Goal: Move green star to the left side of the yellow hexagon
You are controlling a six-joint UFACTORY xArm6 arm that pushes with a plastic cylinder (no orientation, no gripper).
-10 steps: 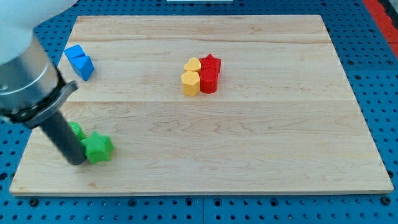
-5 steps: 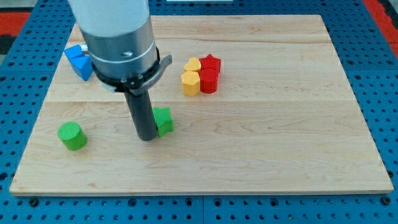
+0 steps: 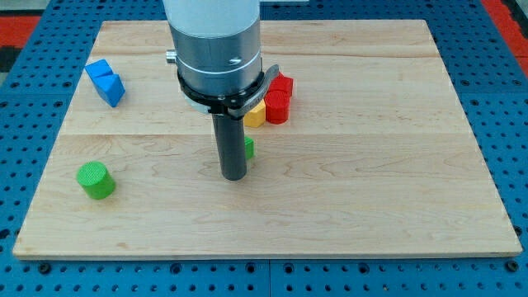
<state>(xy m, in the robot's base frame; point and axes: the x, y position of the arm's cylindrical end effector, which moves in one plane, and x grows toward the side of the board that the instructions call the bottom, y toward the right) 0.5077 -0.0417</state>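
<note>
Since the green star [image 3: 248, 148], mid-table, looks light and slippery, my clawless tip [image 3: 234, 176] pushes its hidden flank toward the yellow hexagon [image 3: 256, 115].

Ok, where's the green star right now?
The green star sits near the board's middle, mostly hidden behind my tip, just below the yellow hexagon and still short of its left side.

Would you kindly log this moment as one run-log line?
tip: at green star, view's left | star: below yellow hexagon, mostly hidden | green cylinder: apart, lower left
</note>
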